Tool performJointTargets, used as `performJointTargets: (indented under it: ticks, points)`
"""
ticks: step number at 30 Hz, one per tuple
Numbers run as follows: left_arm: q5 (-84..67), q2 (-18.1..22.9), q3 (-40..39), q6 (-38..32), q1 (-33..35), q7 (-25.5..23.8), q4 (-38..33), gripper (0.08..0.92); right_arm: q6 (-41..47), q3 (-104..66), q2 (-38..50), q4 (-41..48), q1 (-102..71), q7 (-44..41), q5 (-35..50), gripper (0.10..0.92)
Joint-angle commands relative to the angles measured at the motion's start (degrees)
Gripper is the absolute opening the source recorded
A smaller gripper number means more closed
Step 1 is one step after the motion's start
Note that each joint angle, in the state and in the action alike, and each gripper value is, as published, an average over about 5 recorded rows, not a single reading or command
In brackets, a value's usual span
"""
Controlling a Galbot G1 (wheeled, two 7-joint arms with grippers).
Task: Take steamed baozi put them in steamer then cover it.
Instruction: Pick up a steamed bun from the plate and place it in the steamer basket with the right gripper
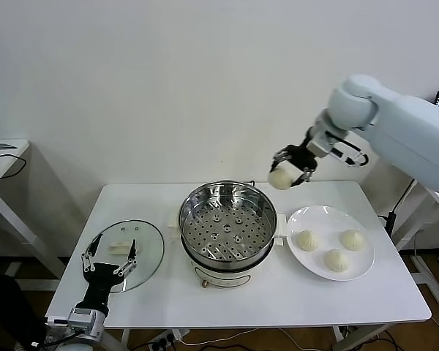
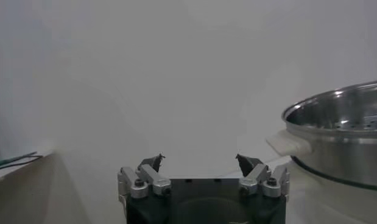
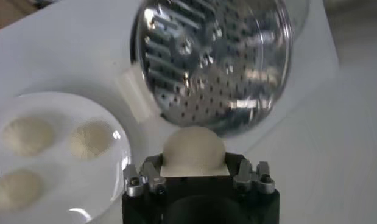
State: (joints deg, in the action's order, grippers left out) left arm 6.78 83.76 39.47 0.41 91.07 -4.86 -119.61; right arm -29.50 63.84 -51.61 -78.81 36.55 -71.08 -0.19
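We are holding one round, cream-white baozi [image 1: 282,178] in our right gripper [image 1: 292,166], jaws clenched on it, in the air beside the steamer [image 1: 227,227], whose perforated tray is lying bare. Three baozi [image 1: 308,240] are sitting on the plate [image 1: 300,257]. Our left gripper [image 1: 110,258], jaws released, is hovering over the cover [image 1: 148,252] lying flat on the surface [image 1: 278,300].

The room is bright and evenly lit, seemingly from overhead; shadows on the white surface [image 1: 205,307] are faint, pooling softly under the steamer [image 1: 227,225]. Its steel wall throws sharp glints, strongest toward nine o'clock of the rim, and the cover [image 1: 124,254] shows a pale sheen. The left wrist view looks hazy and washed out. In the right wrist view the plate [image 3: 109,182] glares, and the buns there look soft.
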Motion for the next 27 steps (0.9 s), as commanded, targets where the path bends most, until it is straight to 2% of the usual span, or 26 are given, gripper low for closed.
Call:
performJointTargets:
  ticks: [1,17,27]
  points:
    - [-0.4,-0.7,1.5,0.0,-0.2,-0.2,0.7,0.823,-7.6,6.2,-11.0,2.1,0.2,0.6,-2.8,0.687]
    - [-1.8,-1.1,3.9,-0.1,-0.4,-1.0,1.7,0.823,-19.7,-4.7,-26.2,26.2,-13.7,2.1,-20.1,0.689]
    - [-2.0,-1.0,3.9,-0.2,-0.5,-1.1,1.6,0.823,-19.7,-7.8,-29.2,32.6,-16.2,6.2,-27.4,0.687]
